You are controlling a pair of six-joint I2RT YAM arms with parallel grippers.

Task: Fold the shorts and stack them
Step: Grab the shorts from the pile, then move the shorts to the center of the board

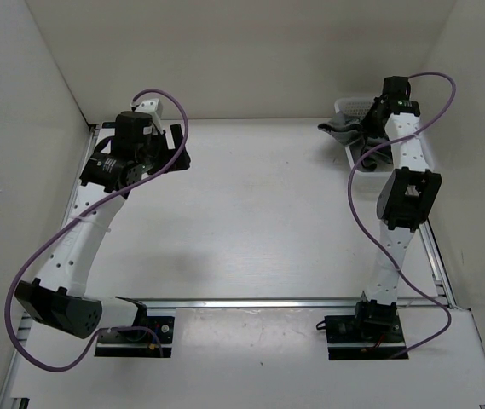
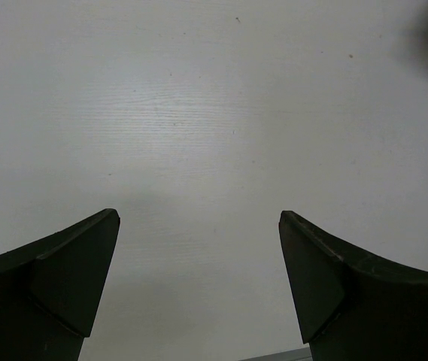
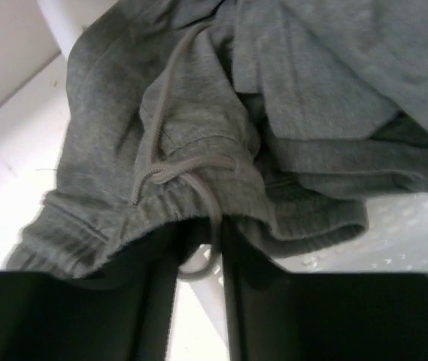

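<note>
The step in hand is the pick-up. At the upper right of the overhead view the grey shorts [image 1: 340,129] lie bunched in the white mesh basket [image 1: 350,105], one fold spilling over its left rim. The right tool [image 3: 201,233] is clamped on the waistband edge, with the drawstring [image 3: 187,169] looped at its tips. The left tool [image 2: 198,218] hangs apart over bare tabletop [image 1: 259,213]. The waistband runs across the lower wrist frame and the legs trail to the upper right; crumpled as the shorts are, I cannot tell their long axis. Next, probably lift them clear of the rim and spread them flat.

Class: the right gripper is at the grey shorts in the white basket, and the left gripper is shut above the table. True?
No: the left gripper is open above the table, as the left wrist view shows. The right gripper is at the grey shorts in the white basket.
</note>
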